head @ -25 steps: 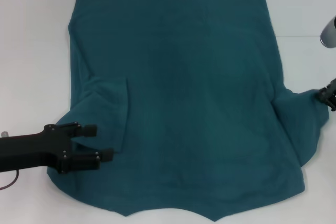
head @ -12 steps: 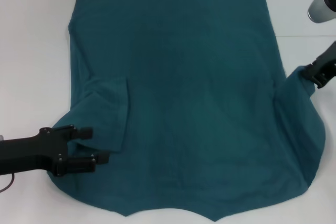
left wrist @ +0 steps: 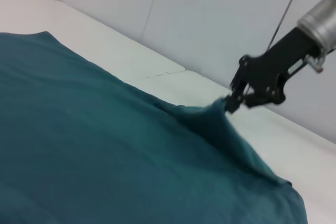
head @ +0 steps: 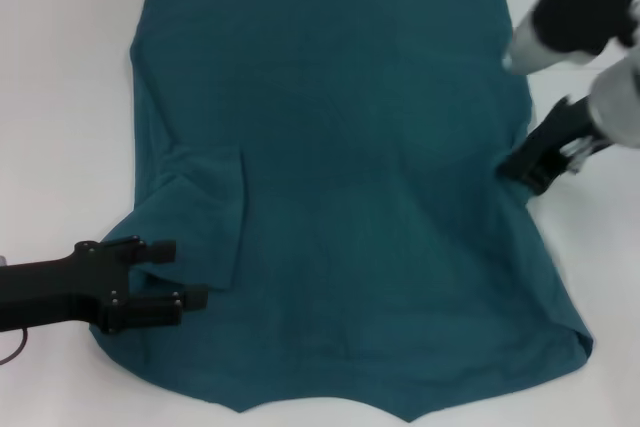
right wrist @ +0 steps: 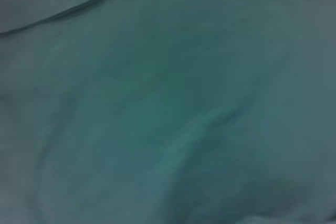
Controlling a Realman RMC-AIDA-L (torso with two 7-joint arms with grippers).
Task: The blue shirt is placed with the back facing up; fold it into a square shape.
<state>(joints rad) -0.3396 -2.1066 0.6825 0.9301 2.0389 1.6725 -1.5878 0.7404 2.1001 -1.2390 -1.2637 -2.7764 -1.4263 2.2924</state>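
The blue shirt [head: 360,167] lies spread flat on the white table, hem at the far side. Its left sleeve [head: 205,209] is folded in onto the body. My left gripper [head: 180,273] hovers open at the shirt's near left corner, nothing between its fingers. At the shirt's right edge my right gripper [head: 522,169] is shut on the right sleeve, holding it in over the body. In the left wrist view the right gripper [left wrist: 230,104] pinches a raised peak of the shirt [left wrist: 105,156]. The right wrist view is filled by the shirt's fabric [right wrist: 168,98].
The white table [head: 60,97] runs bare to the left and right of the shirt. A pale wall [left wrist: 220,19] stands behind the table's far edge in the left wrist view. The shirt's near edge reaches the bottom of the head view.
My right gripper has carried the right sleeve inward and away from me, from outside the shirt to its right edge. The left gripper has drawn back slightly toward the left.
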